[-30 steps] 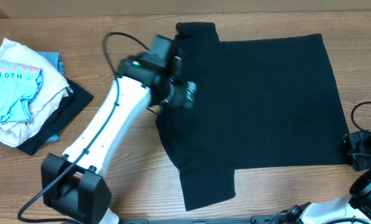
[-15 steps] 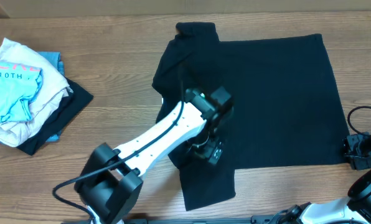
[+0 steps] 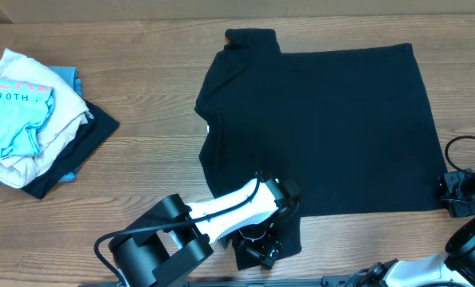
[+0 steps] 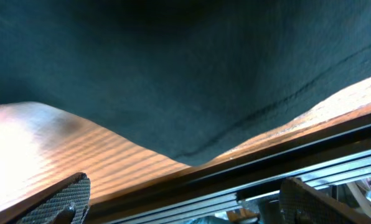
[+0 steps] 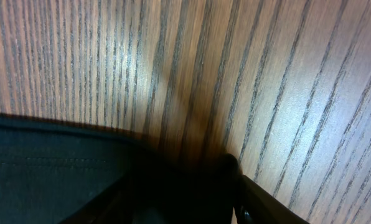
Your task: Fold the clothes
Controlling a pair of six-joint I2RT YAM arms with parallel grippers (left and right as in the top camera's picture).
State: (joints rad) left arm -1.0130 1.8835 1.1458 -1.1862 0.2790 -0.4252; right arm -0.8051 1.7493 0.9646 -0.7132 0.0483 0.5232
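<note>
A black T-shirt lies spread flat on the wooden table, with one sleeve at the far edge and the other at the near edge. My left gripper is over the near sleeve by the table's front edge. In the left wrist view its fingers are wide apart and empty, with the shirt's hem above them. My right gripper sits low on the table at the shirt's near right corner. In the right wrist view it is dark, its fingers look apart, and the shirt's edge reaches toward them.
A pile of other clothes, white, light blue and dark, lies at the left of the table. The table's front edge and a metal rail are right under my left gripper. A black cable loops at the right.
My left arm has swung from the shirt's far sleeve and collar, across the shirt, down to the near sleeve at the front edge. The right arm and the shirt have not moved.
</note>
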